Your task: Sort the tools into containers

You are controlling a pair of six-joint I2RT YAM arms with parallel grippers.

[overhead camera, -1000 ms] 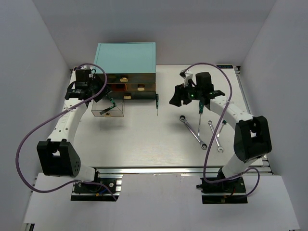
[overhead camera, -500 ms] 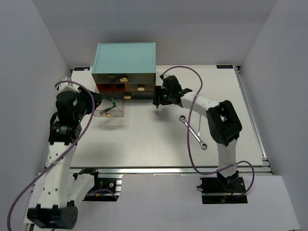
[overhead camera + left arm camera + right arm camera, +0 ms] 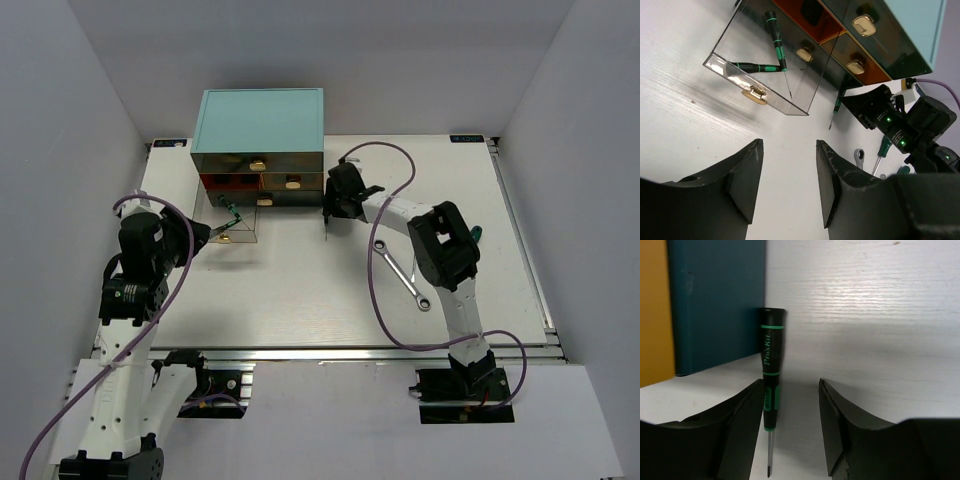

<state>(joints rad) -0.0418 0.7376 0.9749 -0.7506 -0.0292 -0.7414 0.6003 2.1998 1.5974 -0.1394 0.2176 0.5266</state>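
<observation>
A slim black screwdriver with green bands (image 3: pixel 770 385) lies on the table beside the teal cabinet (image 3: pixel 262 118). My right gripper (image 3: pixel 790 385) is open around its handle, which lies close to the left finger; in the top view the gripper (image 3: pixel 333 208) is at the cabinet's right front corner. The pulled-out clear brownish drawer (image 3: pixel 725 62) holds two screwdrivers (image 3: pixel 776 46). My left gripper (image 3: pixel 789 145) is open and empty, just left of and nearer than that drawer (image 3: pixel 238 236). A silver wrench (image 3: pixel 400 272) lies on the table.
Closed drawers with gold knobs (image 3: pixel 292 183) line the cabinet front. A green screwdriver handle (image 3: pixel 476 233) shows beside the right arm's link. Purple cables loop over both arms. White walls enclose the table on three sides.
My left arm has drawn back from the open drawer toward the near left. My right arm has swung left from the wrenches to the screwdriver beside the cabinet.
</observation>
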